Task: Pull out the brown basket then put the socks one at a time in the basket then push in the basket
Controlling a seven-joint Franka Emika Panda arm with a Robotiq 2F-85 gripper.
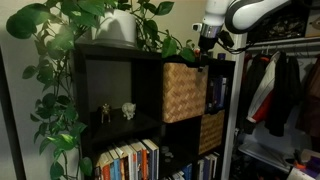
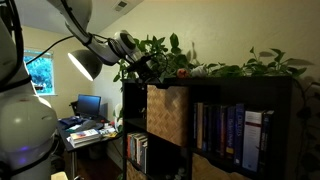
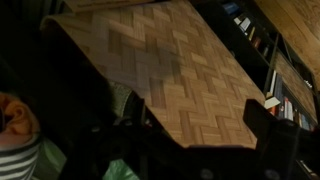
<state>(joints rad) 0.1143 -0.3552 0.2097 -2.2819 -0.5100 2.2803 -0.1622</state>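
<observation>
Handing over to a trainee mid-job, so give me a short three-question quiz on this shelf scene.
1. True or false: the tan-brown woven wicker cube basket sticks out past the front of the black shelf unit.
2. Where is the gripper? A: above the basket, by the leafy green plant. B: at the bottom-row books. C: among the hanging clothes.
3. In an exterior view, what stands in the cubby beside the basket?
Key: 1 true. 2 A. 3 two small figurines.
</observation>
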